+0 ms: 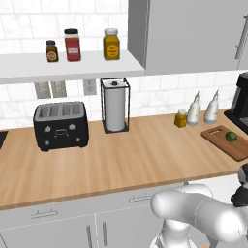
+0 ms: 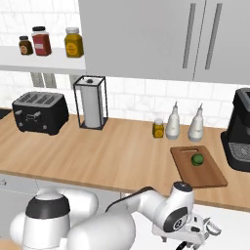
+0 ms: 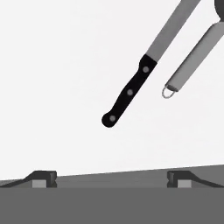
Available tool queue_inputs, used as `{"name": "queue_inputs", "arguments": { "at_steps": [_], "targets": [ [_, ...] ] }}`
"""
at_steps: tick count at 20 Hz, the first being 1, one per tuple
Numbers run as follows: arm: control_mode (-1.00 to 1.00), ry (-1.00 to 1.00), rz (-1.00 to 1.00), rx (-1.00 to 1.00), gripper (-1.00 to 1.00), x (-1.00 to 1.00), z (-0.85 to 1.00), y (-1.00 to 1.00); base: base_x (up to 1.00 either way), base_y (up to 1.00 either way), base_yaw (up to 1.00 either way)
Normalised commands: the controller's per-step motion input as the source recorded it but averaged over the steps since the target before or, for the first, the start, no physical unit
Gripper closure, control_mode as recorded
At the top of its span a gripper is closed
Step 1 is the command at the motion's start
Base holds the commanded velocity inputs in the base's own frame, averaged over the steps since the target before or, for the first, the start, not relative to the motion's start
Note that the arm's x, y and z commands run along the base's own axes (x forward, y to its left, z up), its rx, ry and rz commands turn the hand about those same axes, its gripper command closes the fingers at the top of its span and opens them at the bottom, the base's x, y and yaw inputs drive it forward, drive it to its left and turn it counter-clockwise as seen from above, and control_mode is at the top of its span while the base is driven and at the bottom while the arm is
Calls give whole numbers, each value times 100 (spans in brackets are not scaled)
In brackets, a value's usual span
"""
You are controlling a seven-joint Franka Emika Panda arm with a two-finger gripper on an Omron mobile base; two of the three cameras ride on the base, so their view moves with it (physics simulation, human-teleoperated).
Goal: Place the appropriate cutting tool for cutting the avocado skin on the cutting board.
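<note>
The cutting board (image 2: 198,167), a reddish-brown wooden slab, lies flat on the light wooden counter (image 2: 107,156) toward its right end, just in front of two white bottles (image 2: 184,123) and beside a dark coffee machine (image 2: 239,132); the small dark-green avocado (image 2: 197,159) sits on the board's far half. The white arm reaches low in front of the counter edge, below the board, and its gripper (image 2: 197,236) hangs down there on the right side. In the hand view, the gripper's two dark fingertips (image 3: 43,178) stand spread wide apart with nothing between them. Ahead of them, on a plain white surface, lies a knife (image 3: 144,78) with a black riveted handle and a grey blade. Its long axis runs diagonally in that view, handle end nearer the gripper and toward lower left, blade slanting away to upper right. Just beside it, roughly parallel, lies a grey metal utensil (image 3: 192,61) with a small ring at its handle end. Judging from this, the knife is the cutting tool wanted, and the handle lies slightly right of centre between the fingertips, still apart from them.
</note>
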Motion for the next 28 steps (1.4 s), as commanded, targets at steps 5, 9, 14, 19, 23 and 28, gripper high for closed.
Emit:
{"name": "queue_inputs", "arguments": {
  "at_steps": [5, 9, 14, 19, 23, 28],
  "targets": [
    [-100, 0, -11, 0, -100, 0, -38, -4, 0, 0, 0],
    [-100, 0, -10, 0, -100, 38, -29, 0, 0, 0, 0],
    [-100, 0, -6, 1, -100, 15, -8, -7, 0, 0, 0],
    [-100, 0, -3, 0, -100, -1, -21, -13, 0, 0, 0],
    [-100, 0, -5, 1, -100, -4, -23, -12, 0, 0, 0],
    [-100, 0, -5, 2, -100, 0, -18, 0, 0, 0, 0]
  ]
}}
